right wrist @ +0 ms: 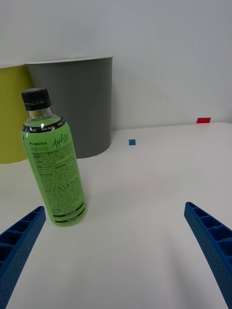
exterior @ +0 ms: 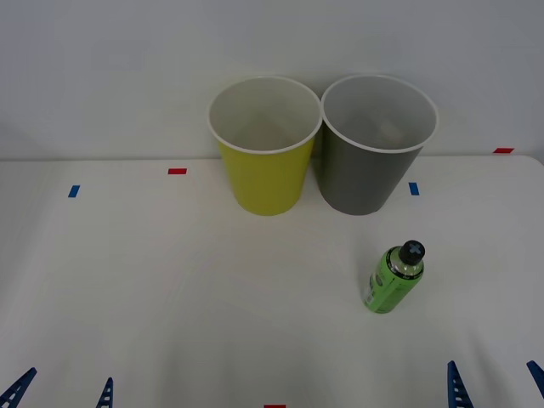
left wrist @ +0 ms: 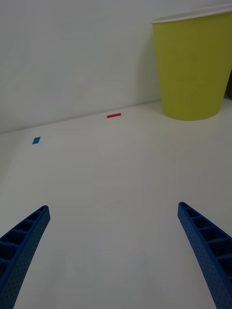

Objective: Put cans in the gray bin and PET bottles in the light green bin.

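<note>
My left gripper [exterior: 61, 393]: cut off, tips alone visible.
Light green bin [right wrist: 12, 113]: partly hidden behind the bottle [right wrist: 52, 159].
Label print: perhaps too small.

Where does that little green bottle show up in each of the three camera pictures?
Front view: the PET bottle stands upright right of centre, in front of the gray bin.
Right wrist view: it stands at the left, the gray bin behind it.
Left wrist view: not there.
Shared landmark: the light green bin.
</note>
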Tool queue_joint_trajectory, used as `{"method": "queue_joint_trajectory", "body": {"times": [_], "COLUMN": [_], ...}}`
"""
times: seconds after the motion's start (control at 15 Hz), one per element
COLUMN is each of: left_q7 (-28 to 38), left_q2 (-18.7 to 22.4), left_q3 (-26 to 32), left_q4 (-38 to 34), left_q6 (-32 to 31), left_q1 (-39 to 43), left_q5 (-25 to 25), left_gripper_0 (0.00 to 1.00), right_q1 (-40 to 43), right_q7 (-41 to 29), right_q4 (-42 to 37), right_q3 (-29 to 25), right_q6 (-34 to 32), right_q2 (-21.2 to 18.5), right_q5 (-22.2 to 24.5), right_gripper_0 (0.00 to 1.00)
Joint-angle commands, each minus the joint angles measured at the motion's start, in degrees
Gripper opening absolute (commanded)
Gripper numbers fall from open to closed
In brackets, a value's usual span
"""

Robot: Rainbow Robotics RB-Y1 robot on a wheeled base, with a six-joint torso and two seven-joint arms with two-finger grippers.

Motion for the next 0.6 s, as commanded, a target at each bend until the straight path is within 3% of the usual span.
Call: {"method": "queue_joint_trajectory", "body": {"times": [0.07,0.6], "left_q7": [0.0,0.0], "left_q2": [0.0,0.0], "left_q3": [0.0,0.0], "left_q4": [0.0,0.0], "left_q6": [0.0,0.0], "left_q1": [0.0,0.0], "left_q5": [0.0,0.0], "left_gripper_0": [0.91,0.91], "right_q1": [0.0,0.0], "right_q7": [0.0,0.0], "right_q4": [0.0,0.0], "right_q3": [0.0,0.0], "right_q6": [0.0,0.0], "right_q2": [0.0,0.0], "right_q5": [0.0,0.0], "right_gripper_0": [1.0,1.0]}}
